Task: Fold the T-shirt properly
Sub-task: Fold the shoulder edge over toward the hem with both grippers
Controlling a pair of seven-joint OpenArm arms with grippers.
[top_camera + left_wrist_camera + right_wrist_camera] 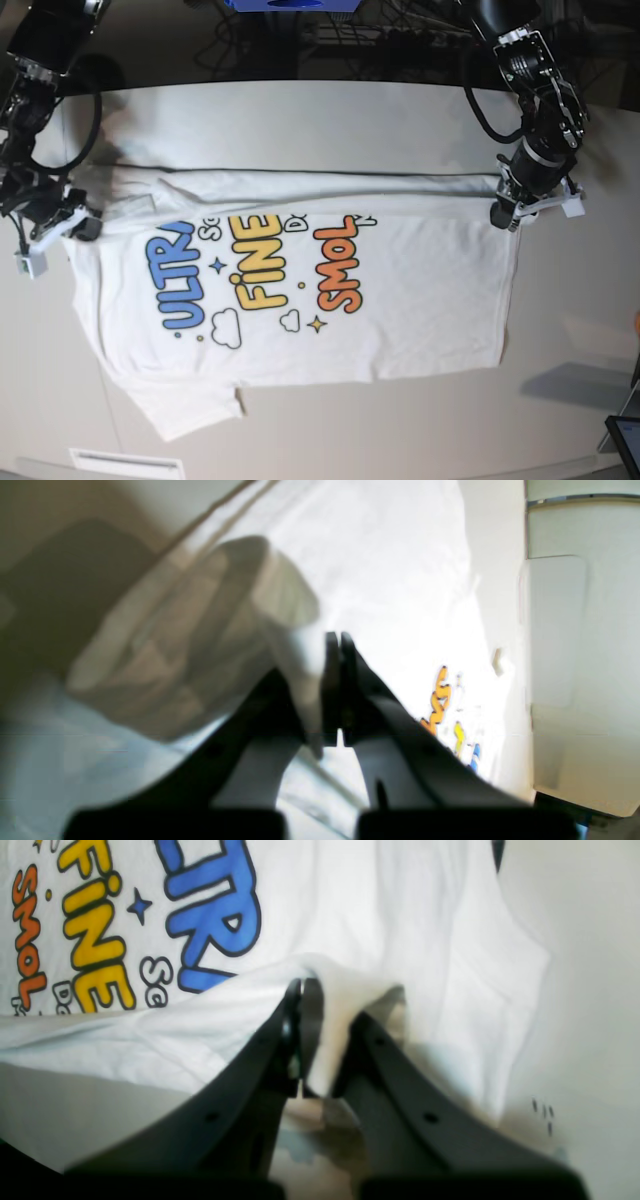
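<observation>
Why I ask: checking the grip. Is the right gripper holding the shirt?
Yes, the right gripper has white cloth of the shirt pinched between its fingertips.

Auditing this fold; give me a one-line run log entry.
T-shirt partly folded | left end effector: shut on cloth | right end effector: shut on cloth

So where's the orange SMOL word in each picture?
Left wrist: orange SMOL, right of centre, partly hidden.
Right wrist: far left, upper half.
Base: middle, just right of centre.
Shared landmark: the yellow FINE word beside it; only a bit shows in left wrist.
</observation>
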